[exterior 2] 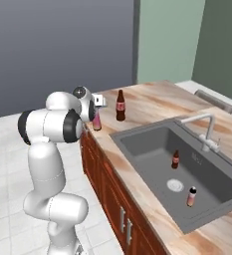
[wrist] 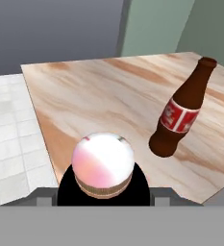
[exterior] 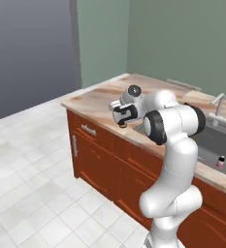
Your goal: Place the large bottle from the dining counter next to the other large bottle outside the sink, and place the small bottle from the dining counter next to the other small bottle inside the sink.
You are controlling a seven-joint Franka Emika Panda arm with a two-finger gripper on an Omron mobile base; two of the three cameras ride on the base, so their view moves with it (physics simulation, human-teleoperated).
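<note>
Item: gradient bottle (exterior 2: 96, 121), standing on the counter (exterior 2: 152, 107) near its edge, beside the cola bottle (exterior 2: 120, 105).
Gripper (exterior 2: 94, 110): clamping around it.
Risk: opening while tilted is likely tipping it off the edge or into its neighbour.

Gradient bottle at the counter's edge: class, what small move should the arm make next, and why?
Probably ease the gradient bottle straight down and open the gripper. The bottle is upright, close beside the tall brown bottle on the counter outside the sink, so it seems in place. Whether its base touches yet is unclear.
</note>
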